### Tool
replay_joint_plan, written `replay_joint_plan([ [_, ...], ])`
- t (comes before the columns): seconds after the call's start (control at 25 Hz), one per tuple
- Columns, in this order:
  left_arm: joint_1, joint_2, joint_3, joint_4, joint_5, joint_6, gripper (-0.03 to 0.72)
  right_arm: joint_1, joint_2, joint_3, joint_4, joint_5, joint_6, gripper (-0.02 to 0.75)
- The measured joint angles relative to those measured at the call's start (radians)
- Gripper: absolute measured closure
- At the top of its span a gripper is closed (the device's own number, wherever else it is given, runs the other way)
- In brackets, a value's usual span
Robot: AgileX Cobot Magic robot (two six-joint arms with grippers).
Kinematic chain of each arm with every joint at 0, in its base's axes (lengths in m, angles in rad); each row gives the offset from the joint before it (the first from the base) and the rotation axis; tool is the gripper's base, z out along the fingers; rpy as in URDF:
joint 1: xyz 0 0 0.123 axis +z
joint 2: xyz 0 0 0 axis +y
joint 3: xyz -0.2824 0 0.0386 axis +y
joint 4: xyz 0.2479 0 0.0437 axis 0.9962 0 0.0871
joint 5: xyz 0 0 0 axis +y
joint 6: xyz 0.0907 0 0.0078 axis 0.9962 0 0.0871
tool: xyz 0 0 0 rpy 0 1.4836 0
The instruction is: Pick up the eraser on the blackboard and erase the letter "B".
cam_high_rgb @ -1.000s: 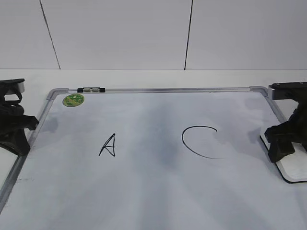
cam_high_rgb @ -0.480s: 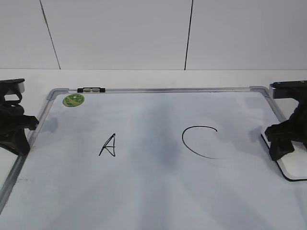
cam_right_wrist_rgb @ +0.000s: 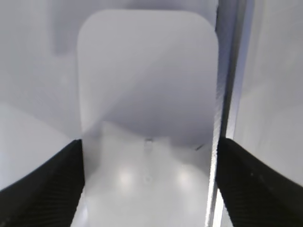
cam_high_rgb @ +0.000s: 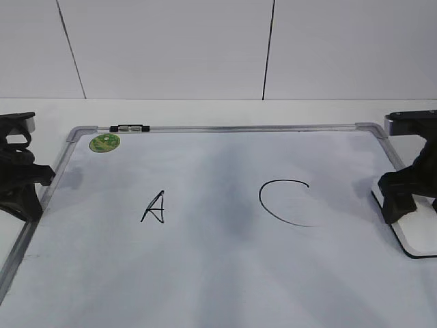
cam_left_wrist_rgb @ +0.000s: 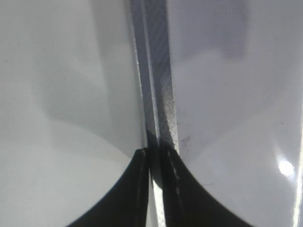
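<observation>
Jaws spread wide, right gripper (cam_right_wrist_rgb: 147, 189) straddles the eraser (cam_right_wrist_rgb: 147, 94), having risen slightly at the blackboard's (cam_high_rgb: 225, 273) right edge.
Left gripper (cam_left_wrist_rgb: 156, 163) sits pinched together over the left frame.

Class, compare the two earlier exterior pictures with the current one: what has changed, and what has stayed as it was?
The right gripper rose slightly over the eraser, its jaws spread either side of it. The eraser, blackboard, "A", "C" and left gripper stayed put.
</observation>
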Motion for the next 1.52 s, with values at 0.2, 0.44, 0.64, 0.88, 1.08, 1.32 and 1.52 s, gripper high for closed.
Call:
replay_joint_plan([
  [0.2,-0.002,0.000,-0.019,0.034,0.026,0.017,0.533,0.000,-0.008,-0.031,0.027,0.008,0.000,0.068],
  [0.44,-0.002,0.005,-0.039,0.068,0.096,0.023,0.226,0.000,-0.041,-0.033,0.046,0.021,-0.020,0.068],
  [0.64,-0.002,-0.054,-0.079,0.071,0.124,0.023,0.172,0.000,-0.089,-0.039,0.059,0.034,-0.024,0.069],
  [0.88,-0.002,-0.195,-0.157,0.073,0.154,0.021,0.169,0.000,-0.173,-0.138,0.067,0.077,-0.036,0.070],
  [1.08,-0.002,-0.322,-0.215,0.082,0.171,0.009,0.169,0.000,-0.242,-0.272,0.072,0.148,-0.047,0.071],
  [1.32,-0.002,-0.464,-0.272,0.119,0.174,-0.021,0.169,0.000,-0.307,-0.430,0.082,0.220,-0.069,0.082],
  [1.52,-0.002,-0.581,-0.288,0.124,0.141,-0.037,0.169,0.000,-0.361,-0.520,0.082,0.256,-0.083,0.093],
])
